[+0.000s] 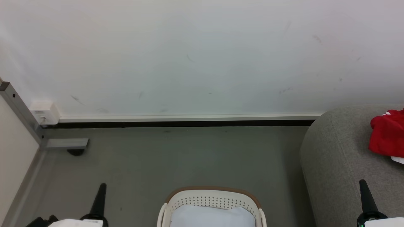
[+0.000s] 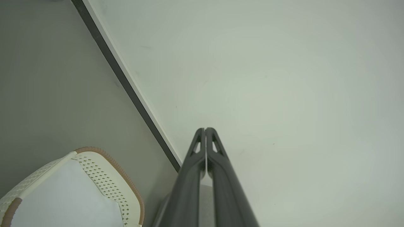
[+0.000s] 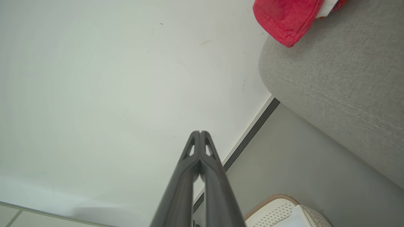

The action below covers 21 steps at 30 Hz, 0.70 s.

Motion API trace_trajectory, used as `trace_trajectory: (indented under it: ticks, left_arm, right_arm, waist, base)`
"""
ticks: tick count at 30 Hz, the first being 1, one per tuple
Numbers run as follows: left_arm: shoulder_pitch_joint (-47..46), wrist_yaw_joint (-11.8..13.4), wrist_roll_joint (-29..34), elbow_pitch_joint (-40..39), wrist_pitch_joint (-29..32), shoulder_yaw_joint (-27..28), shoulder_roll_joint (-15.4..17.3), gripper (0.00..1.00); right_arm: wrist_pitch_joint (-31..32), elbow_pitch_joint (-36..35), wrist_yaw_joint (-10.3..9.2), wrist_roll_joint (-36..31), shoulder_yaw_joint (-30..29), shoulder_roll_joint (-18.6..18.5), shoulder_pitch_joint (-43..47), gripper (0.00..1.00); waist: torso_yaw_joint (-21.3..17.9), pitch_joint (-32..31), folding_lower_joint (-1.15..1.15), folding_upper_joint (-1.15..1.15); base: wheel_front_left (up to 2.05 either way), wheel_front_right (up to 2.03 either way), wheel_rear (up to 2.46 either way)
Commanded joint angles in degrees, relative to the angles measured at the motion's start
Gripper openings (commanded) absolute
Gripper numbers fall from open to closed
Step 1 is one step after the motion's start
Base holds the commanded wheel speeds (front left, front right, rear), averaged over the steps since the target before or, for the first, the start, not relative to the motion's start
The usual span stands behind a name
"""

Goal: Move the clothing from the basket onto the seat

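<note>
While the clothing [image 1: 387, 136] is lying bunched on the seat [image 1: 341, 164], cut off by the head view's right edge so its long axis cannot be told, a hemmed corner is pointing toward the seat's rounded end in the right wrist view. The left gripper [image 2: 205, 130] and the right gripper [image 3: 199, 132] are both hanging clenched, fingers pressed together on nothing, flanking the basket [image 1: 211, 190] on the floor [image 1: 157, 157].
</note>
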Motion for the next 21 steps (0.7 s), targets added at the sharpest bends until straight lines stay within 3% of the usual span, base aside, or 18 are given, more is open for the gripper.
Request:
trace_trajectory:
  ticks: [1, 21]
  left_arm:
    - [-1.06, -0.37, -1.29, -0.51, 0.47, 0.46, 0.05, 0.00]
    - [-2.25, -1.12, -10.71, -0.71, 3.09, 1.78, -0.41, 0.00]
  right_arm:
    - [0.40, -0.64, -0.09, 1.70, -0.23, -0.64, -1.10, 0.00]
    - [2.98, -0.76, -0.10, 12.13, -0.36, -0.71, -2.37, 0.00]
  waist:
    - [-0.03, 0.06, 0.00, 0.00]
    - [-0.47, 0.89, 0.00, 0.00]
  base:
    - [0.00, 0.00, 0.00]
    - [0.00, 0.00, 0.00]
